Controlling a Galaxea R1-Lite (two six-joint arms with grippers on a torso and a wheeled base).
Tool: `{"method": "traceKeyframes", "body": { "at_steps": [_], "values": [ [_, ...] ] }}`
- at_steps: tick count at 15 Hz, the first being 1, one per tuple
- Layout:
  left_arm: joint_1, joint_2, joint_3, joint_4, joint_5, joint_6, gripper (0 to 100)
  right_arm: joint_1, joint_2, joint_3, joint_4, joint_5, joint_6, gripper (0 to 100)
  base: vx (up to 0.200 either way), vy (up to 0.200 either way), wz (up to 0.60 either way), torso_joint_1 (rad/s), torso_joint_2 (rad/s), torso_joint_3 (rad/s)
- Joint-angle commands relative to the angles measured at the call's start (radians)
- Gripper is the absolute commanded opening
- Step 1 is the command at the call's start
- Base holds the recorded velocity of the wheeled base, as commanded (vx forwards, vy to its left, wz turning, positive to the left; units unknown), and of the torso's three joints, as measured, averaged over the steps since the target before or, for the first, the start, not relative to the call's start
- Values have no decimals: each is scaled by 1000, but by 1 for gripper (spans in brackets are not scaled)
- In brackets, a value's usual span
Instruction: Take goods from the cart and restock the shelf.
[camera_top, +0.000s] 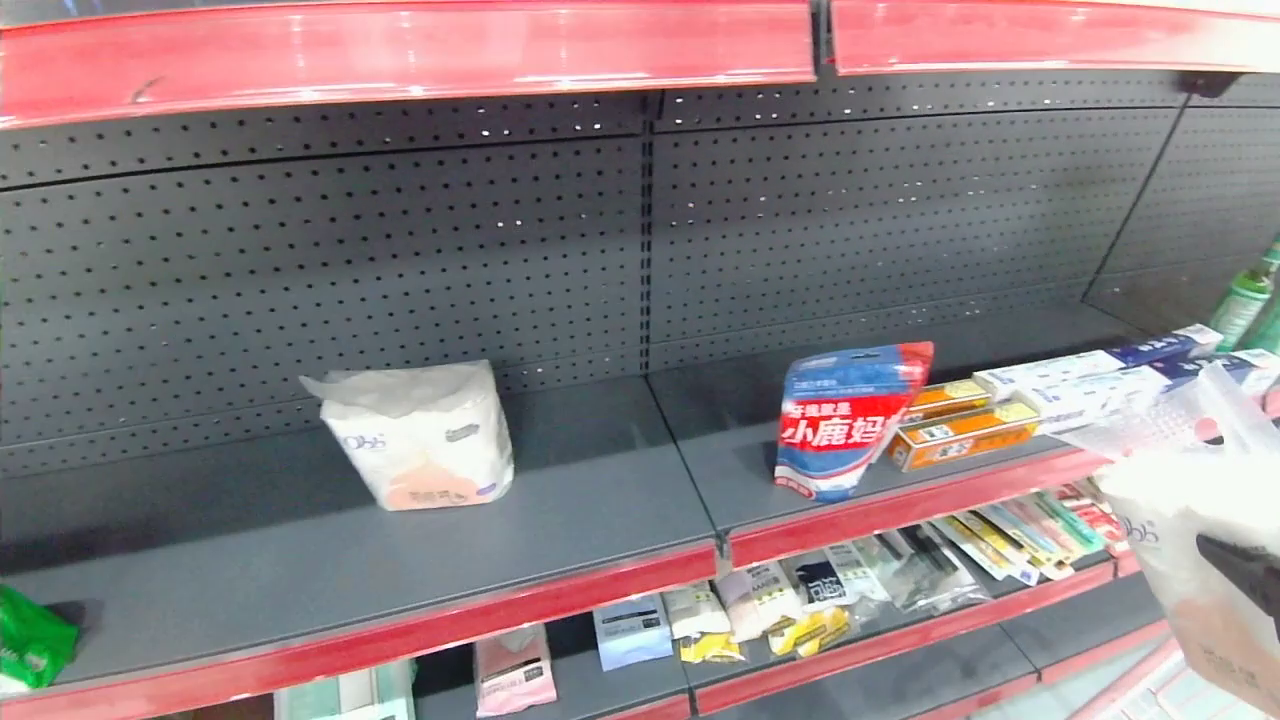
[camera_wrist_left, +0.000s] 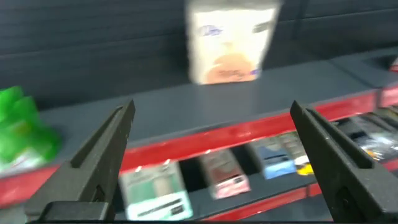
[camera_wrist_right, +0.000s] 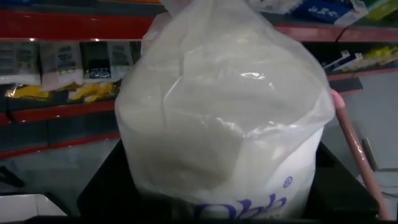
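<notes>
While the right gripper (camera_top: 1240, 572) is clenched on a soft roll pack (camera_top: 1190, 520) low off the shelf's (camera_top: 560, 500) front-right end, not yet over the board, the left gripper (camera_wrist_left: 211, 155) hangs w/ jaws spread & nothing in them, facing the front edge nr the twin pack (camera_top: 415, 435) standing mid-left twd the back. Risk, imo: the hold is on the soft body, so the pack could sag or slip out. Coming in low, it may snag the red front lip (camera_top: 400, 625) or clip the blue-red pouch (camera_top: 845, 420) by the front edge & topple it.
</notes>
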Motion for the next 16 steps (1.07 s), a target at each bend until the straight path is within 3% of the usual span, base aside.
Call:
{"method": "traceKeyframes", "body": {
  "at_steps": [1, 13, 16],
  "values": [
    [0, 0, 0, 0, 0, 1, 100, -6, -12, 2, -1, -6, 0, 0, 0, 0, 600, 7, 2, 2],
    [0, 6, 0, 0, -2, 3, 100, -43, -387, 140, 3, 18, 69, 0, 0, 0, 0, 0, 0, 0],
    [0, 12, -25, -2, -18, 61, 100, -41, -425, 140, 3, 60, 108, 0, 0, 0, 0, 0, 0, 0]
  ]
}}
